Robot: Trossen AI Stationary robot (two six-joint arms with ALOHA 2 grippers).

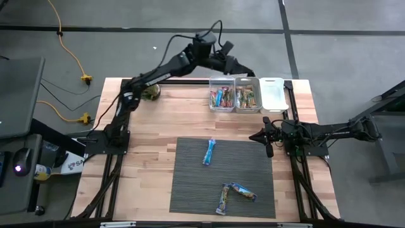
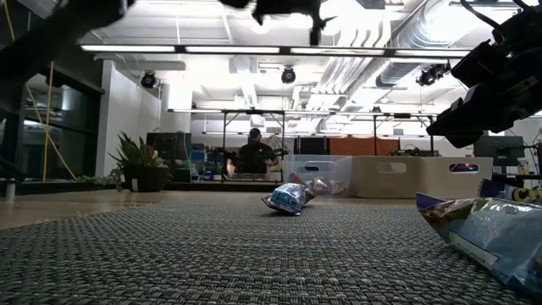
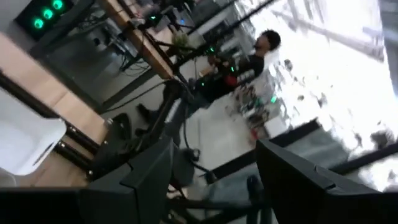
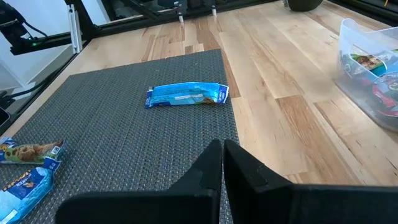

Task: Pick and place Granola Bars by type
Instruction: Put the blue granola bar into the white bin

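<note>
Overhead and table-level views of a light wooden table (image 1: 164,120) carrying a dark grey woven mat (image 1: 190,183) toward its near edge. One bright blue wrapped granola bar (image 1: 209,152) lies alone on the mat's far half; two more wrapped bars (image 1: 235,194), blue with tan print, lie touching each other near the mat's near right corner.

Along the table's far edge, right of centre, stand one clear and two opaque rectangular plastic bins side by side. The first bin (image 1: 221,83) holds blue bars, the middle bin (image 1: 247,82) holds green, orange and tan bars with red, and the third, white-looking bin (image 1: 274,95) nearest the right corner shows no contents.

The left gripper (image 1: 226,49) is raised above the far edge, just beyond the first bin; its two dark fingers (image 3: 292,180) stand partly open with nothing between them.

The right gripper (image 4: 222,155) sits low over bare wood just off the mat's far right corner, fingers pressed fully together and empty, facing the lone blue bar.

A round dark green object (image 1: 152,92) rests near the table's far left corner. A seated person (image 2: 256,152) appears in the room beyond.
</note>
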